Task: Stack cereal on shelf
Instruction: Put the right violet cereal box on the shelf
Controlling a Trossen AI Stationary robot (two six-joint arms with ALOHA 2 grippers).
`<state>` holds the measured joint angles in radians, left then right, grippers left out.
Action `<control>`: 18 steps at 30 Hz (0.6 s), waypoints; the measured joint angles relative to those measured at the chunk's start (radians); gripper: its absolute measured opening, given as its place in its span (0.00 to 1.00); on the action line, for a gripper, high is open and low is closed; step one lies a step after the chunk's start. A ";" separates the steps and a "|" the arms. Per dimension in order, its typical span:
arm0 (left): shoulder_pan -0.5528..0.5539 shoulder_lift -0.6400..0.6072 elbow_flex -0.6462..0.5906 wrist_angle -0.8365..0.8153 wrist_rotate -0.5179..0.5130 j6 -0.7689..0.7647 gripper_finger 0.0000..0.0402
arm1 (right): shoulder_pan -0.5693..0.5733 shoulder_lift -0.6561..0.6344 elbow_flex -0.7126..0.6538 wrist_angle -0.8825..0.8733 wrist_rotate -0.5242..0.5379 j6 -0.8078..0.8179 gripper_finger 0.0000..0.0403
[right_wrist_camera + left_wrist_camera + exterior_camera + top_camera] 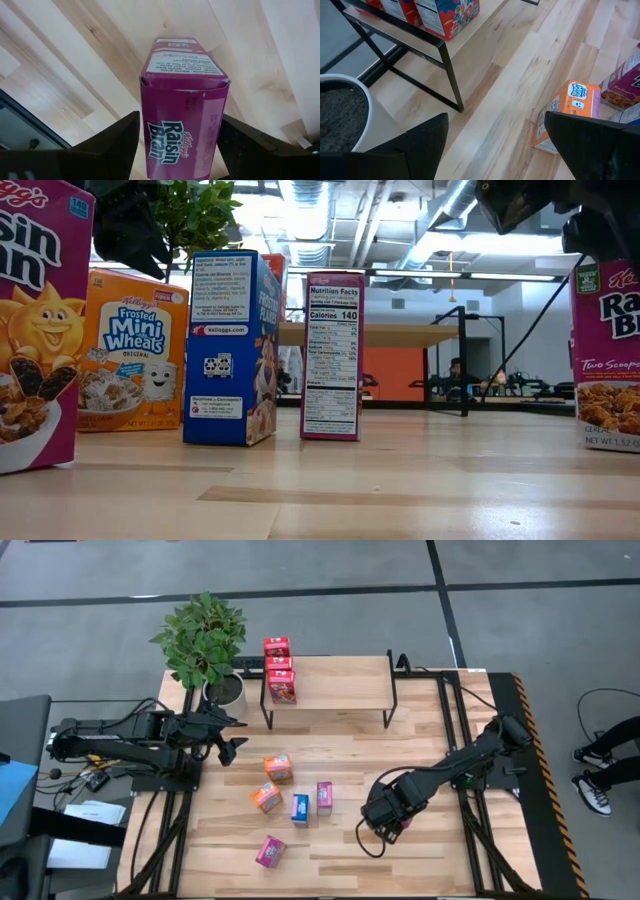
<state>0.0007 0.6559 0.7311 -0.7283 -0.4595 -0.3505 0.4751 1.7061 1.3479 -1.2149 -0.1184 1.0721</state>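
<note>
The shelf [330,680] stands at the table's far side with red cereal boxes [278,670] stacked at its left end. Several boxes stand or lie on the table: two orange [278,768] [265,797], a blue [300,808], and two magenta [324,797] [270,851]. My right gripper [385,818] is at the table's right near side, part open around another magenta Raisin Bran box [182,125]. My left gripper [235,737] is open and empty, left of the shelf's left legs, near the plant pot. My right gripper straddles the magenta box at its two broad sides [147,130], one finger by each, across the box's thickness. The box's top end faces the wrist camera. The fingers come from above. In the low view the box [608,350] is upright, its bottom at table level.
A potted plant [205,640] stands at the far left beside the shelf; its white pot rim [350,85] is close to my left gripper. The shelf's right part [350,675] is bare. An orange box [570,112] lies ahead of my left gripper.
</note>
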 joint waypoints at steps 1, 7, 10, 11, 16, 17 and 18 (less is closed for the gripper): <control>0.000 0.000 0.000 0.000 0.000 0.003 0.80 | 0.000 0.000 0.000 0.000 0.000 0.000 0.68; 0.000 0.000 0.000 0.000 0.000 0.007 0.80 | 0.000 0.000 0.000 0.000 -0.001 0.000 0.65; 0.000 0.000 0.000 0.000 0.000 0.007 0.80 | 0.000 0.000 0.000 0.000 0.000 0.000 0.59; 0.000 0.000 0.000 0.000 0.000 0.007 0.80 | 0.000 0.000 0.000 0.000 0.000 0.000 0.57; 0.000 0.000 0.000 0.000 0.000 0.007 0.80 | 0.000 0.000 0.000 0.007 -0.001 -0.017 0.46; 0.000 0.000 0.000 0.000 0.000 0.007 0.80 | 0.000 0.000 0.000 0.015 -0.002 -0.025 0.45; 0.000 0.000 0.000 0.000 0.000 0.007 0.80 | 0.000 0.000 0.000 0.023 -0.003 -0.032 0.44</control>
<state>0.0006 0.6559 0.7311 -0.7280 -0.4599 -0.3435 0.4751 1.7061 1.3479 -1.1922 -0.1214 1.0404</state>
